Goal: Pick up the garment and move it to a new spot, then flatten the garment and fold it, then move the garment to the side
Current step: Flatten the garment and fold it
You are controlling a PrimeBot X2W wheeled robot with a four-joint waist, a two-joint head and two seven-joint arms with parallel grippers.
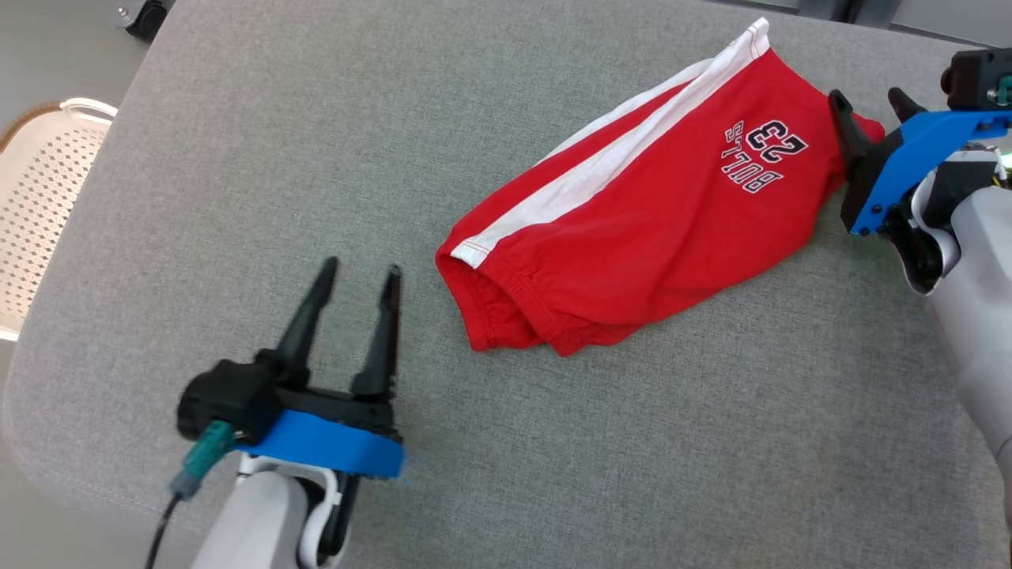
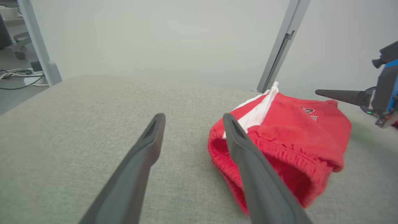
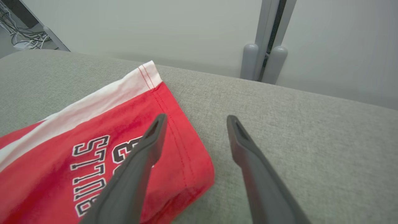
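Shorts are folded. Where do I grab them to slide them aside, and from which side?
Pinch the hem end of the red shorts with the right gripper, coming in low from the robot's right: that end lies right by the open gripper.

Shorts (image 1: 632, 237): soft red cloth, matt, with a white cloth stripe; the waistband is gathered and ribbed; the lettering looks printed flat.
Table (image 1: 237, 158): covered in grey woven cloth, coarse-grained and matt.
Fingers (image 2: 130, 174): mine look like dark plastic, smooth with a dull sheen.
Mount (image 1: 332, 450): blue plastic behind my fingers, smooth and matt.
Forearm (image 1: 253, 514): my pale shell, smooth, slightly glossy plastic.
Basket (image 1: 47, 182): white, perforated, looks plastic.
Post (image 3: 264, 31): grey, smooth, seems painted metal.
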